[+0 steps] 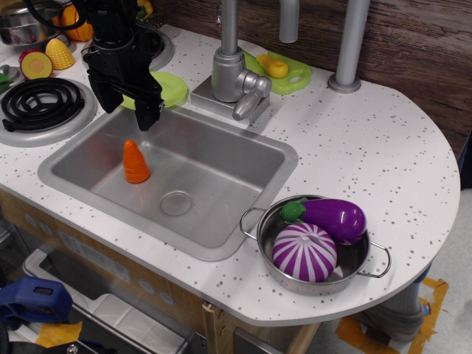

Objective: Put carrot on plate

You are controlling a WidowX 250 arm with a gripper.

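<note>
The orange carrot [135, 162] stands upright, tip up, on the floor of the steel sink [221, 214], near its left wall. The lime-green plate [171, 88] lies on the counter behind the sink's back rim, partly hidden by my arm. My black gripper [127, 114] hangs above the sink's back left corner, over the carrot and a little behind it, apart from it. Its fingers [147, 116] are spread and nothing is between them.
A faucet [236, 74] stands behind the sink. A black coil burner [40, 99] is at left, with a corn cob [59, 53] beyond. A green board with a yellow toy [284, 71] is at back. A steel pot [313, 247] holds an eggplant and a purple striped toy.
</note>
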